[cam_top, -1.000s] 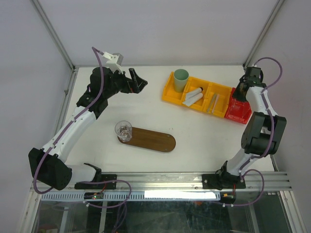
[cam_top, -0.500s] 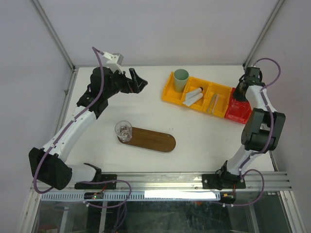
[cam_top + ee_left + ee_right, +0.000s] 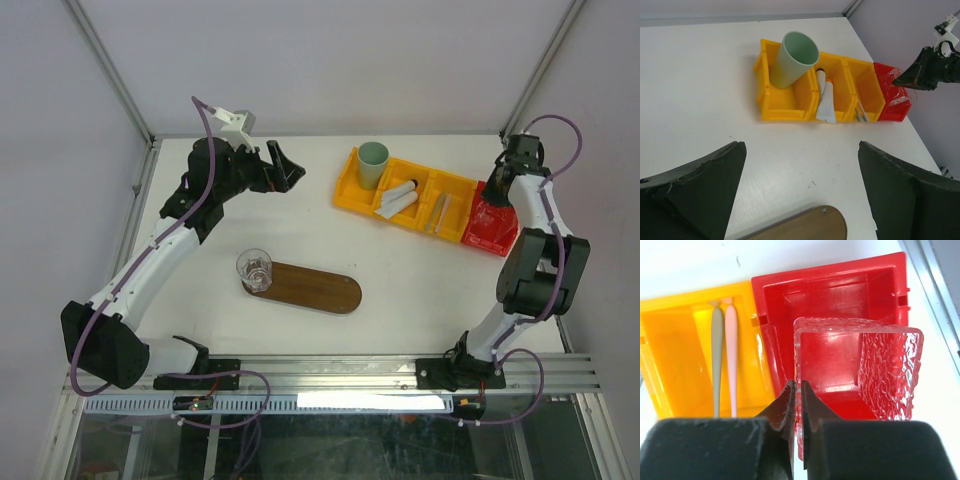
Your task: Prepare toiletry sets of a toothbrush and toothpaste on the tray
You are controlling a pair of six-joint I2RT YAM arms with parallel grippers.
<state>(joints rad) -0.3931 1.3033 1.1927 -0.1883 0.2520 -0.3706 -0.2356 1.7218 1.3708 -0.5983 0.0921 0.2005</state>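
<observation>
left arm (image 3: pixel 160 250) stretched up to upper left, left gripper (image 3: pixel 284 166) jaws wide apart, empty | tray (image 3: pixel 310 290) lower centre, glass (image 3: pixel 254 268) at its left end | tubes (image 3: pixel 400 197), brushes (image 3: pixel 724 360) lay in yellow bin (image 3: pixel 348 195) | right arm (image 3: pixel 535 215) far right, right gripper (image 3: pixel 799 390) pinched clear textured cup (image 3: pixel 885 370) wall in red bin (image 3: pixel 830 275)

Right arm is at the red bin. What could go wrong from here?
The right gripper pinches only one thin wall of the clear textured container, so it may tilt or slip when lifted. The container fills much of the red bin and could drag it along.
</observation>
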